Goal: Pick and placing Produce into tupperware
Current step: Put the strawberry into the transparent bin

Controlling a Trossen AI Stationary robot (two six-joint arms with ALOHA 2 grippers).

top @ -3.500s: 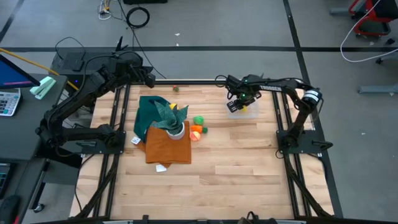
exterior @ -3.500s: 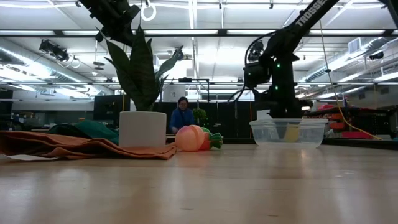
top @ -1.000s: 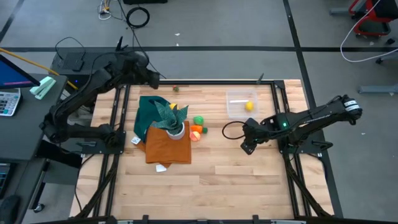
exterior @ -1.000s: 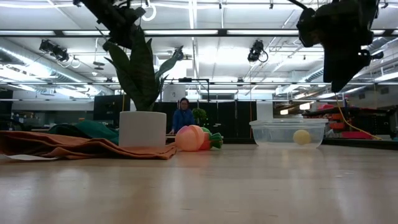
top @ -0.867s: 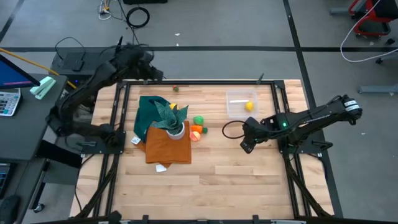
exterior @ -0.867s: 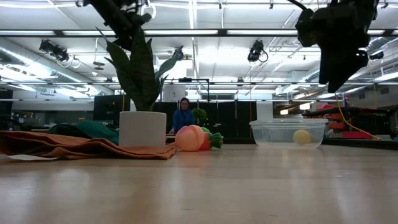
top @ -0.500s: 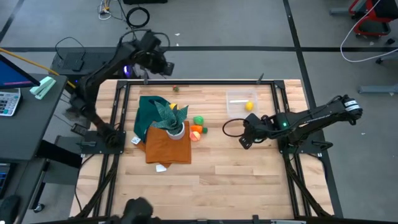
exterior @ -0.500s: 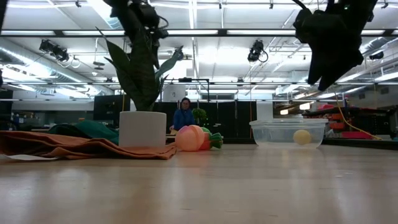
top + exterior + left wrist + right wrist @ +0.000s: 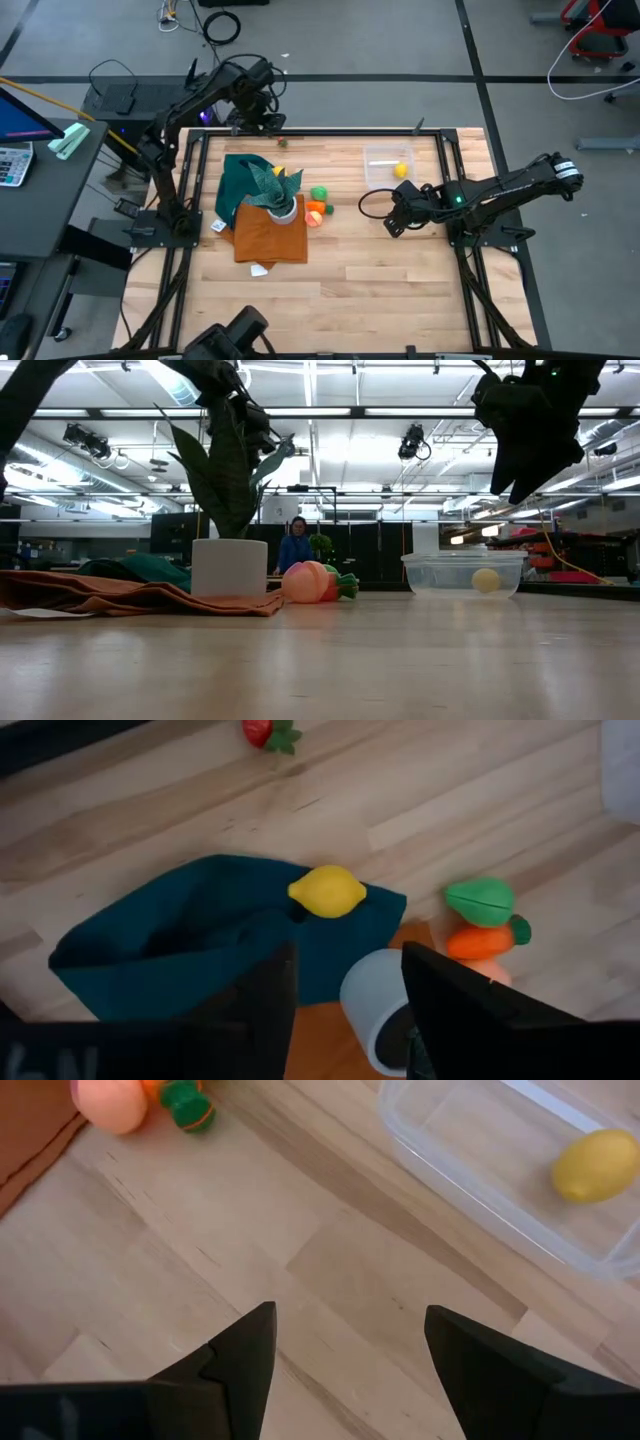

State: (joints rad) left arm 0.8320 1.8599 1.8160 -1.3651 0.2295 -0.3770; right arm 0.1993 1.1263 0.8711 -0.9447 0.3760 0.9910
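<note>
While both tools gape empty, potted plant [image 9: 277, 195] on cloths [image 9: 262, 232] crowds produce [image 9: 317, 206]; tupperware [image 9: 388, 166] apart.

Plant pot [image 9: 383, 1008] half hidden behind left gripper [image 9: 345, 995].

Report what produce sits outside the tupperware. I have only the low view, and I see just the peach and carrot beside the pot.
Observer: A lemon lies on the teal cloth, beyond the plant pot.
Operator: Check further back.
Observer: A strawberry sits on bare wood near the table's far edge.
Operator: Place the right gripper for me.
Observer: The right gripper hovers open and holds nothing. It is over bare wood on the near side of the tupperware.
</note>
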